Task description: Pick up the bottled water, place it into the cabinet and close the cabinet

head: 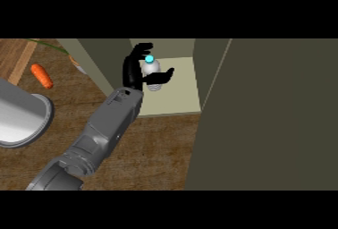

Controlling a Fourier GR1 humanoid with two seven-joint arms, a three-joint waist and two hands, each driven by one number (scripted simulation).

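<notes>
Watching from above here: the robot's left hand (134, 74) is open around the small clear plastic water bottle with the bright cyan cap (153, 67). The fingers are spread on the far side and the thumb is out on the right, so it's not gripping it yet. The bottle is upright and already inside the open olive-green cabinet (92, 58), over its pale cream shelf. I honestly can't tell if the bottom is touching the shelf. I can't see anything else in the cabinet besides the bottle.

The big dark olive cabinet door (277, 112) stands wide open on the right. Out on the brown wooden desk (158, 152), an orange carrot (41, 76) lies well off to the left. Near it, at the left edge, is a large grey cylinder with a pale rim (20, 116), no clue what that one is.
</notes>
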